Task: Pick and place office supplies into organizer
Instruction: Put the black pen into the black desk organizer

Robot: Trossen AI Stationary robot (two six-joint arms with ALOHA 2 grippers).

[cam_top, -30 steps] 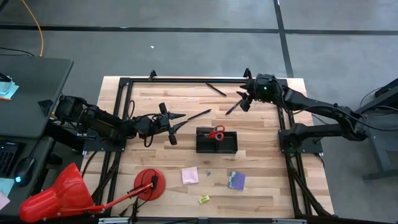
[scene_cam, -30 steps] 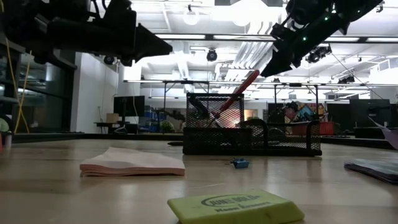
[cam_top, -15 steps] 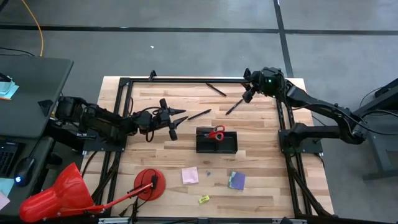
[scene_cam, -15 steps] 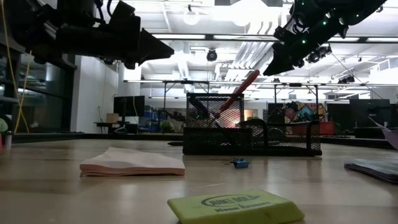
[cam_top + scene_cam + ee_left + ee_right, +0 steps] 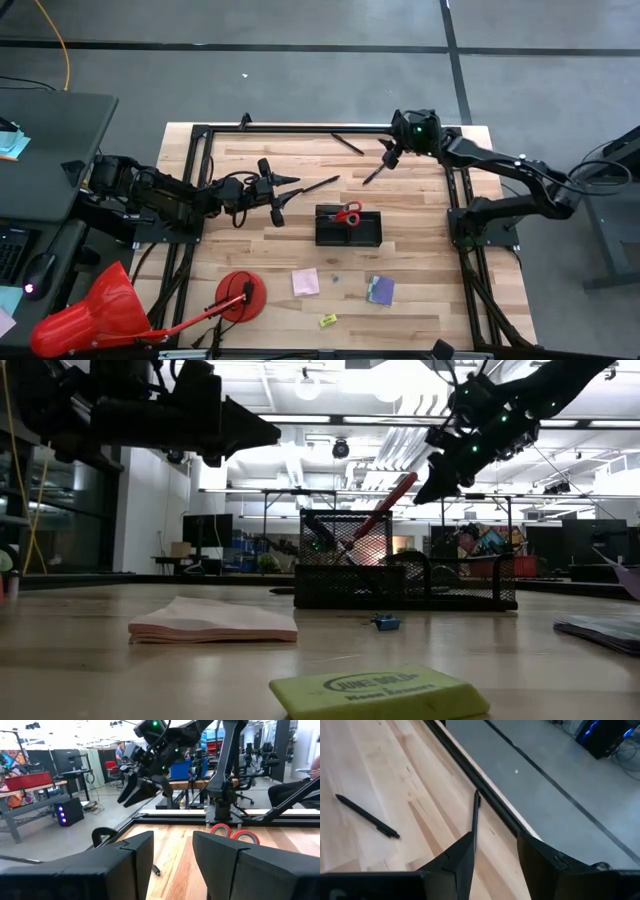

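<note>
Both claws hover apart and empty: left claw point(image 5: 283, 196) near a pen point(image 5: 318, 185), right claw point(image 5: 387, 155) above the table's point(image 5: 420, 290) far edge.

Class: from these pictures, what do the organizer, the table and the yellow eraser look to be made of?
Organizer: probably black metal wire mesh; you can see through its grid walls. Table: light wood in planks with visible grain and a smooth finish. Eraser: likely matte rubber or vinyl, a soft-edged block with printed lettering.
</note>
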